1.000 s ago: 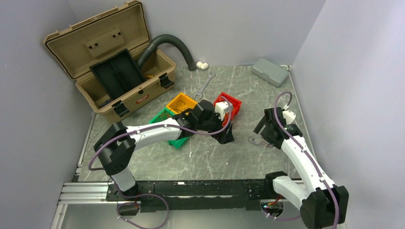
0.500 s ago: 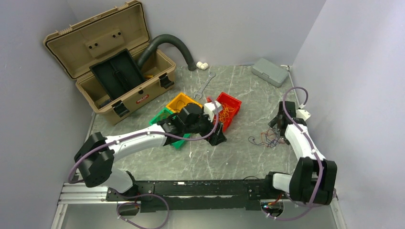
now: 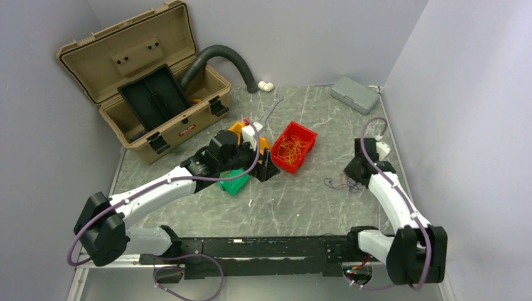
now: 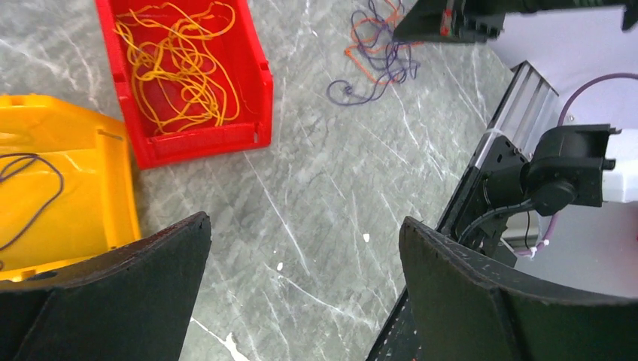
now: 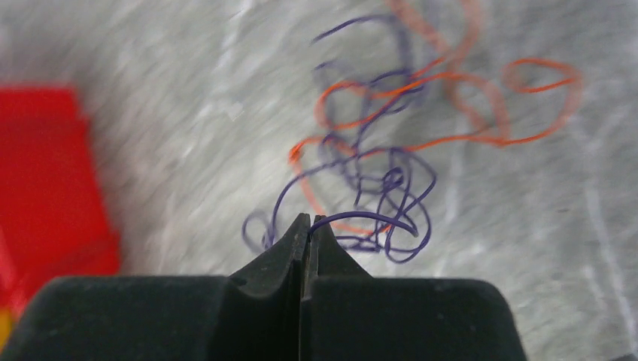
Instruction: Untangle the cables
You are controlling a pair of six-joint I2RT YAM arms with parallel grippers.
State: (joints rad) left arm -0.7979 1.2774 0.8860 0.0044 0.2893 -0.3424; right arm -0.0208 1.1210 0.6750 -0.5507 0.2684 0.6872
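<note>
The loose cables point(image 3: 337, 183) lie as a small purple and orange tangle point(image 5: 391, 158) on the table's right side. My right gripper point(image 5: 307, 222) is shut at the tangle's near edge, and a purple wire point(image 5: 361, 218) comes out from between its tips. In the top view that gripper point(image 3: 352, 173) sits just right of the tangle. My left gripper point(image 4: 305, 222) is open over bare table with nothing between its fingers. It hangs in front of the red bin point(image 4: 256, 75), which holds yellow wires point(image 4: 177, 68). A yellow bin point(image 4: 75, 195) holds one dark wire point(image 4: 30, 188).
A green bin point(image 3: 235, 183) lies under the left arm. An open tan toolbox point(image 3: 144, 81) and a ribbed hose point(image 3: 223, 56) stand at the back left. A wrench point(image 3: 270, 113) lies behind the bins and a grey case point(image 3: 354, 94) sits at the back right.
My right gripper has closed on a purple wire at the tangle. The left arm has pulled back to the left, away from the red bin, still open.
</note>
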